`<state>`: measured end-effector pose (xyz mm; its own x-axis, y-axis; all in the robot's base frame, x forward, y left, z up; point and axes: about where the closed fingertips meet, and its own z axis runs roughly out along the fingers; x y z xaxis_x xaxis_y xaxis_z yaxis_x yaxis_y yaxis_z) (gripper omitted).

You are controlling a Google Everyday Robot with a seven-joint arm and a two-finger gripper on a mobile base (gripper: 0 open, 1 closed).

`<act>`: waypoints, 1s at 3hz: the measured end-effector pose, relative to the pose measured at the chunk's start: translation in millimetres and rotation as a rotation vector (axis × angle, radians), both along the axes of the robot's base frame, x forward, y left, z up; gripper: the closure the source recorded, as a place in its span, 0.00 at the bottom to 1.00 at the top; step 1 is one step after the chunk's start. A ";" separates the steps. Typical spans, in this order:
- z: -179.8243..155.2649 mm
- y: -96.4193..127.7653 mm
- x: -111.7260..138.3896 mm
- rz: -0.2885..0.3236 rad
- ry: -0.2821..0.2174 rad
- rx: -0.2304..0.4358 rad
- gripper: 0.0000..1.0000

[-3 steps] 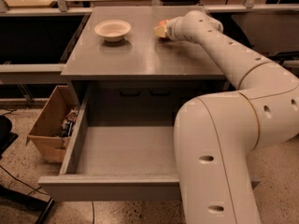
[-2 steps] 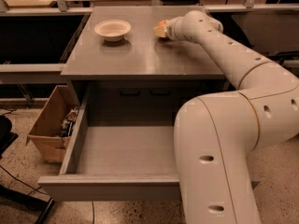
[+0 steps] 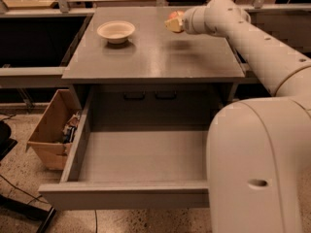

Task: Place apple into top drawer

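One apple (image 3: 175,16), held just clear of the tabletop (image 3: 146,57) at one o'clock by the claw (image 3: 172,24) closed round it: carrying step in hand, next calling for travel toward six o'clock over the open top drawer (image 3: 141,154), then release.

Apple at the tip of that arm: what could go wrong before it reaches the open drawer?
The apple at the end effector is above the cabinet top, behind the top drawer; if it slips, it may roll off. The arm covers part of the drawer, so the drop could miss.
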<state>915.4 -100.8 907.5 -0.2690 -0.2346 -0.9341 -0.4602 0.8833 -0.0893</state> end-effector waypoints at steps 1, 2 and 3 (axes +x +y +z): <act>61.2 -26.4 -63.8 0.042 -0.083 -0.071 1.00; 104.1 -77.9 -141.0 0.001 -0.136 -0.160 1.00; 78.1 -124.7 -223.3 -0.008 -0.047 -0.215 1.00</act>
<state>692.1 -225.5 985.5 -0.2290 -0.4282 -0.8742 -0.4439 0.8452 -0.2977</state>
